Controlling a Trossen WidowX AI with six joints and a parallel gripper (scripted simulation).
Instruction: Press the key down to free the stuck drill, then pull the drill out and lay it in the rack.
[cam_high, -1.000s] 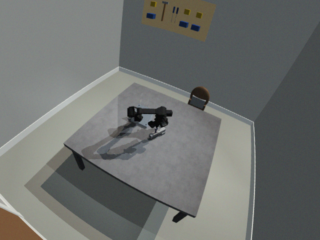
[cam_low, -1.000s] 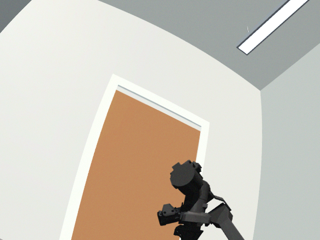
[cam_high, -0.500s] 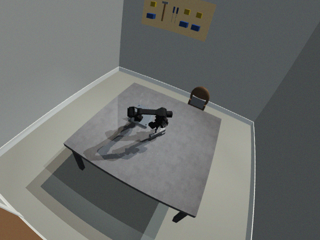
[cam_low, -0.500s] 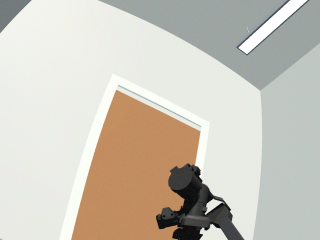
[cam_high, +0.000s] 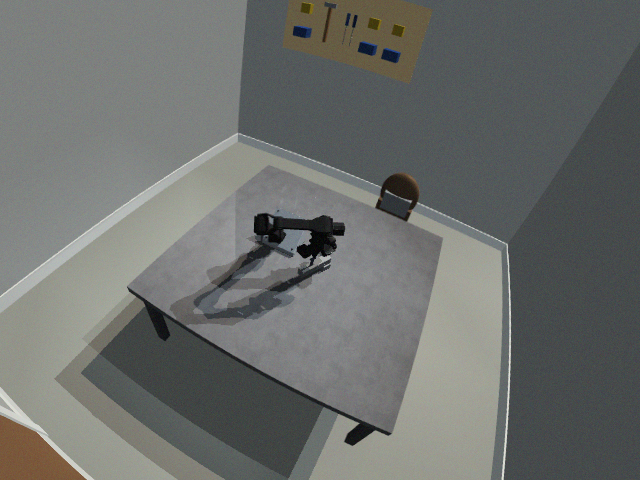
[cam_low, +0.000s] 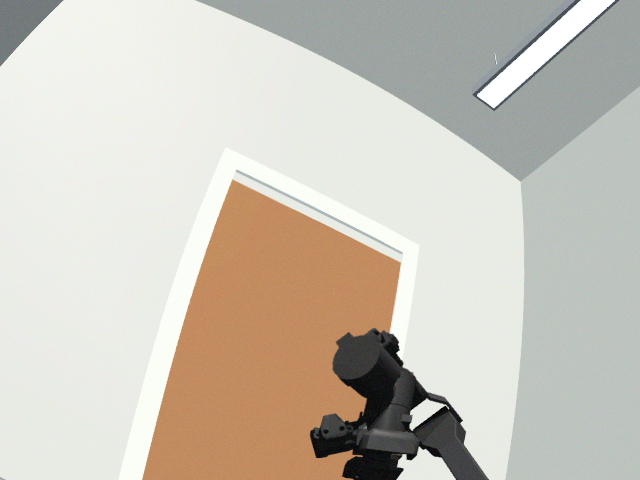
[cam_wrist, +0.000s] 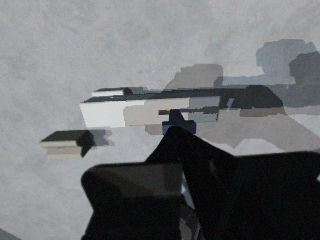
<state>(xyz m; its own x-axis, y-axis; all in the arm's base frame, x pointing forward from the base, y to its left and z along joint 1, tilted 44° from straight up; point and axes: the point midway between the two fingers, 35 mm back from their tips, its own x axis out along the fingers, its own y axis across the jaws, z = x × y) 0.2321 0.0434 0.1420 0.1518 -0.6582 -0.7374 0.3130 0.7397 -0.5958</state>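
Note:
A long pale block (cam_wrist: 105, 114) (cam_high: 323, 265) lies on the table, partly in shadow. In the wrist view a thin dark rod with a small orange end (cam_wrist: 163, 112) lies along its side; I cannot tell surely whether this is the drill. A dark blue piece (cam_wrist: 178, 124), perhaps the key, stands at the block's near side. My gripper (cam_wrist: 174, 130) (cam_high: 312, 261) is shut with nothing between the fingers. Its tips overlap the lower edge of the blue piece in the wrist view; whether they touch is unclear. A rack is not clearly identifiable.
A small dark-topped block (cam_wrist: 65, 143) lies left of the gripper in the wrist view. The arm's light base plate (cam_high: 289, 240) is behind the gripper on the grey table (cam_high: 361, 320). A chair (cam_high: 399, 193) stands beyond the table's far edge. Arm shadows darken the work area.

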